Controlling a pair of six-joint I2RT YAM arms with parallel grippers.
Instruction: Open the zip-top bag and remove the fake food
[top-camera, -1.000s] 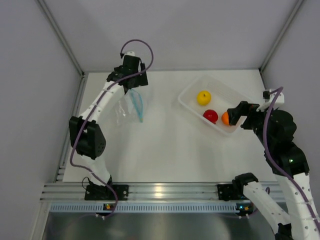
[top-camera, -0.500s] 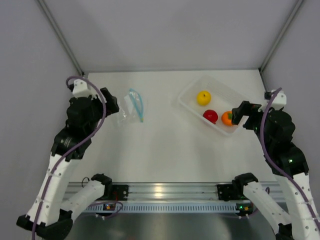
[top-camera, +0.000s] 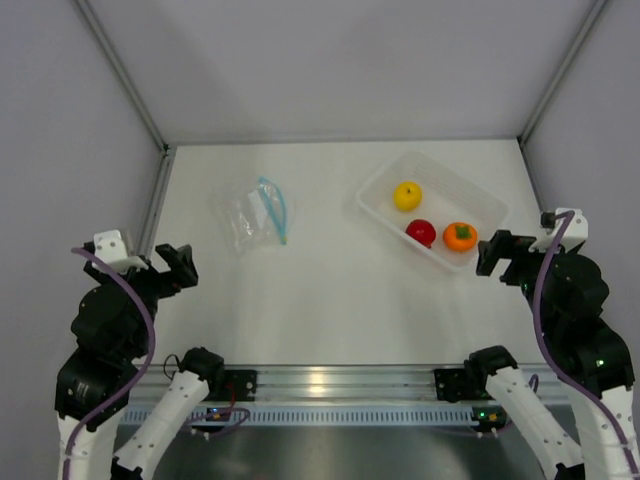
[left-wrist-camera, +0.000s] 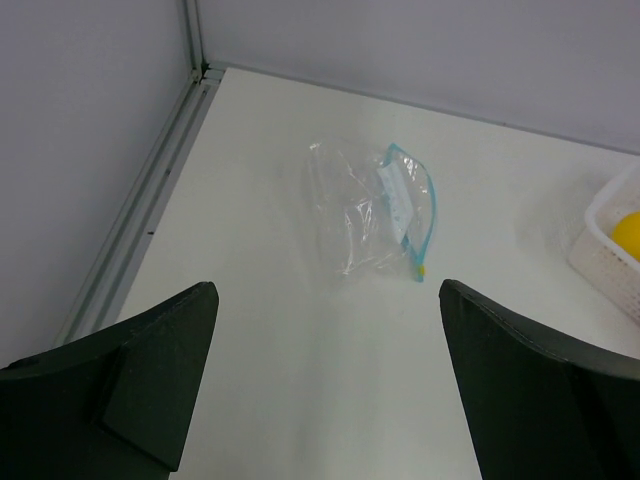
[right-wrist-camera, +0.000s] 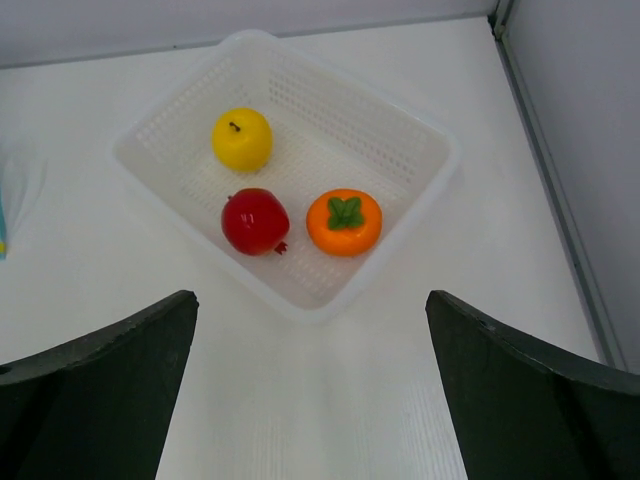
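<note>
Left side. Your left gripper hangs off the near left edge of the table. Its fingers stand wide apart, nothing between them.

- The zip-top bag lies ahead of the left fingertips, a little toward the right finger, clear of both and touching neither.
- It is flat on the table, crinkled and see-through.
- The light blue zip strip runs along the bag's right edge, curving from the far end back toward the right finger.
- Whether the zip is sealed you cannot tell from here.

Right side. The fake food sits in a white perforated basket, straight ahead of your right gripper. The basket's near corner lies just beyond the gap between the fingertips.

- The yellow fruit is farthest from the fingers, on the left-finger side.
- The red fruit is nearer, directly below the yellow one in the wrist view.
- The orange fruit, with its green top facing up, is just beside the red one on the right-finger side, with a narrow gap between them.

The right fingers are spread wide and hold nothing; they stay short of the basket rim, touching neither it nor the fruits. Bag and basket are well apart.
</note>
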